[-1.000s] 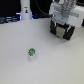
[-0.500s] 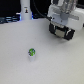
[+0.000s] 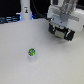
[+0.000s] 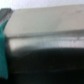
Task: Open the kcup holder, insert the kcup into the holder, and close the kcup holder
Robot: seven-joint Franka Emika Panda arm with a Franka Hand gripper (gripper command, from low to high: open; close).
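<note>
The kcup (image 3: 32,51), a tiny pod with a bright green top, stands alone on the white table in the exterior view, left of centre. My gripper (image 3: 63,33) hangs at the exterior view's upper right, far from the pod, its fingers too blurred to read. In that view I cannot make out the kcup holder around the hand. The wrist view is filled by a blurred black surface under a grey band, probably the kcup holder (image 4: 47,60) seen very close. One teal finger (image 4: 3,47) shows at that picture's edge.
A white bottle-like object (image 3: 25,10) stands at the back on the exterior view's left. The white table (image 3: 20,67) spreads around the pod.
</note>
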